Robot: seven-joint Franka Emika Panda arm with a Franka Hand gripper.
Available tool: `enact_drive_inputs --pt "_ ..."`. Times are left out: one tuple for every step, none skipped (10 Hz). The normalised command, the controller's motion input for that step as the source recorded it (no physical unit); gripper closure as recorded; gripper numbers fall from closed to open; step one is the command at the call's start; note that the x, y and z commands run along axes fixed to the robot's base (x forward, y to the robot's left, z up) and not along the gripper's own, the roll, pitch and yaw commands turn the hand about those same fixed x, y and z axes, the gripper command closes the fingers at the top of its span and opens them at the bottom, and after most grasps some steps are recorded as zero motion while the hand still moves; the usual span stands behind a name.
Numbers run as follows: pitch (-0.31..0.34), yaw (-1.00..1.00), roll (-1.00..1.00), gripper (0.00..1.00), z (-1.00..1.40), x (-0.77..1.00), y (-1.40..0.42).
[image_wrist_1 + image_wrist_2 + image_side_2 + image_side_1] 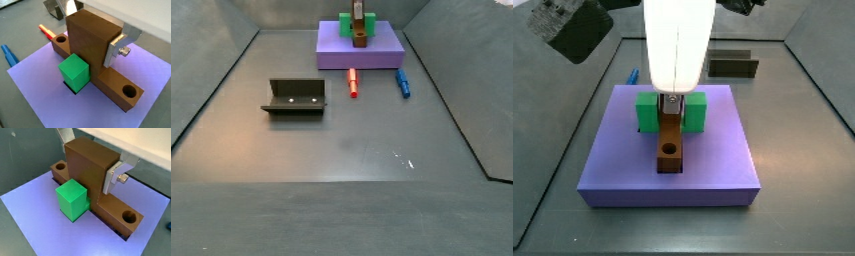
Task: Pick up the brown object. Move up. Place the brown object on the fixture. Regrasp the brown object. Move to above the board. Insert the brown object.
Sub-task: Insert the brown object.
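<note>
The brown object (pixel 87 55) lies along the groove of the purple board (pixel 40 95), with its bar ends and round holes showing in both wrist views. Its tall bump (pixel 90 173) stands upright between the silver fingers (pixel 113 178). My gripper (pixel 90 35) is shut on that bump from above. In a side view the gripper (pixel 671 105) hangs straight over the board (pixel 673 178) with the brown object (pixel 671 150) below it. The green block (pixel 72 200) stands against the bar's side. The dark fixture (pixel 295 97) sits apart on the floor.
An orange-red peg (pixel 353 83) and a blue peg (pixel 401 82) lie on the floor just off the board's (pixel 358 55) edge. The fixture (pixel 731 65) stands beyond the board in a side view. Grey walls enclose the floor.
</note>
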Motion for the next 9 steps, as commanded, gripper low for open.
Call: enact_drive_inputs --pt "0.000 0.00 0.17 1.00 -0.22 0.09 0.00" --pt "0.000 -0.01 0.16 1.00 -0.17 0.17 0.00" --pt "0.000 -0.01 0.13 1.00 -0.15 0.21 0.00" --pt "0.000 -0.03 0.07 1.00 -0.13 0.11 0.00" --pt "0.000 -0.09 0.00 1.00 -0.21 0.04 0.00" --pt "-0.026 -0.10 0.00 1.00 -0.33 0.01 0.00" --pt "-0.086 -0.09 0.00 1.00 -0.58 0.00 0.00" --pt "-0.179 -0.05 0.00 1.00 -0.91 -0.13 0.00" --pt "-0.187 -0.04 -0.01 1.00 -0.91 -0.19 0.00"
